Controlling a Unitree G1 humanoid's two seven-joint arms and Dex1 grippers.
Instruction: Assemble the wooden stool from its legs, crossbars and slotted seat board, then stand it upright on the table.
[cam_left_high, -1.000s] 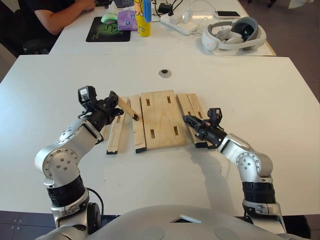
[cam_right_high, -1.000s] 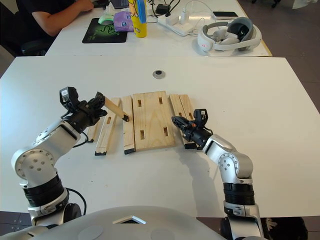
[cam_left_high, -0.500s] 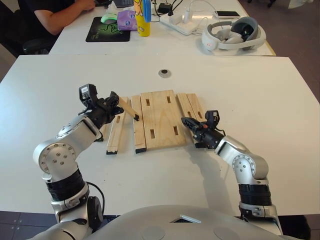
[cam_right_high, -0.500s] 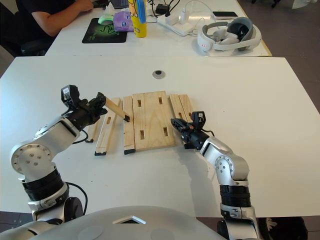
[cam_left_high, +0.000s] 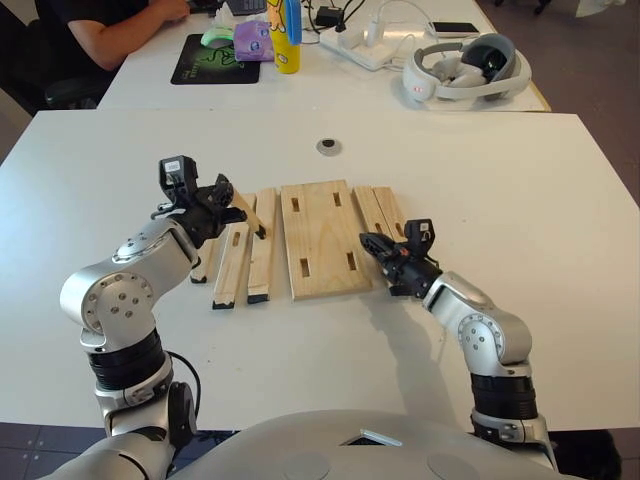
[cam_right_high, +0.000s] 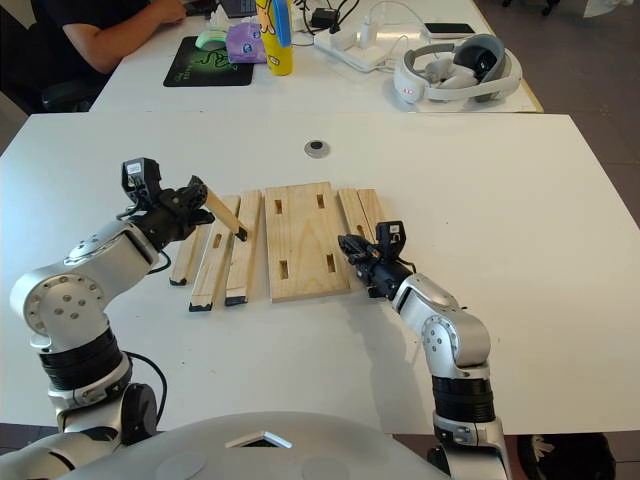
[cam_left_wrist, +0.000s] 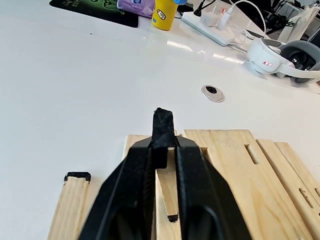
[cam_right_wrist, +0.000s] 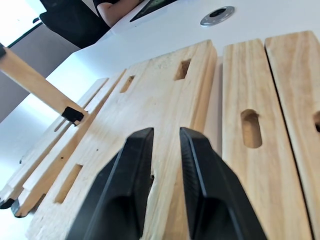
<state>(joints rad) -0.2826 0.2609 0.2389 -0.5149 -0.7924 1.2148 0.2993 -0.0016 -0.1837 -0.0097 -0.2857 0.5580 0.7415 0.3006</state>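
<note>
Left eye view: board (cam_left_high: 322, 240) flat mid-table (cam_left_high: 500, 180), legs (cam_left_high: 232, 265) flat on either side of it. Raised over the left-hand legs, the left gripper (cam_left_high: 228, 205) clamps a tilted crossbar (cam_left_high: 250, 216). At the board's right edge, the right gripper (cam_left_high: 383, 252).

Left wrist view: jaws closed tight on the crossbar. Its gripped length is hidden; the black-capped end pokes out.

Right wrist view: jaws a narrow gap apart, nothing held, low over the board's edge. Contact unclear.

The seat board (cam_left_high: 322, 238) lies on the table (cam_left_high: 500, 180) between left planks (cam_left_high: 232, 265) and right planks (cam_left_high: 385, 212).
</note>
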